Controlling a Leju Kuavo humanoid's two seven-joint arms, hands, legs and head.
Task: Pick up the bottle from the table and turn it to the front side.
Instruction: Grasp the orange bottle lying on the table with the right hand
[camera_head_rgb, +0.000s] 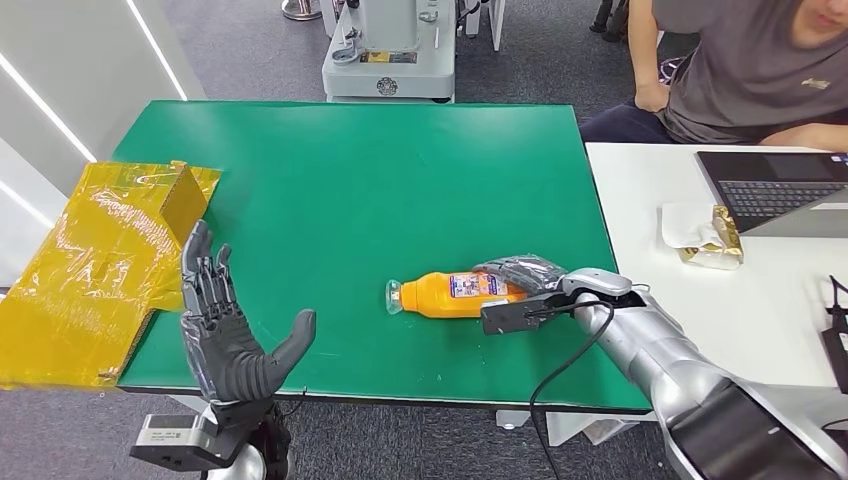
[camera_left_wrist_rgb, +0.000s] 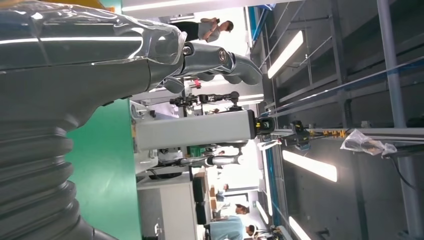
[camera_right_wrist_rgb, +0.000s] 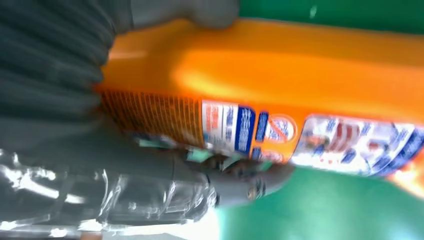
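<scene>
An orange bottle (camera_head_rgb: 447, 294) with a clear cap and a blue-and-white label lies on its side on the green table (camera_head_rgb: 380, 190), cap pointing left. My right hand (camera_head_rgb: 520, 272) wraps around its base end, fingers over the top. In the right wrist view the bottle (camera_right_wrist_rgb: 300, 85) is close up, with the thumb (camera_right_wrist_rgb: 235, 187) above its label and fingers below it. My left hand (camera_head_rgb: 228, 335) is raised at the table's front left edge, palm up and fingers spread, holding nothing. In the left wrist view, the left hand's fingers (camera_left_wrist_rgb: 220, 60) are stretched out in the air.
A yellow plastic-wrapped box (camera_head_rgb: 105, 265) lies at the table's left edge. A white table (camera_head_rgb: 650, 190) on the right carries a laptop (camera_head_rgb: 780, 190) and a crumpled wrapper (camera_head_rgb: 712, 236). A person (camera_head_rgb: 750, 70) sits behind it. A grey machine base (camera_head_rgb: 390, 60) stands beyond the green table.
</scene>
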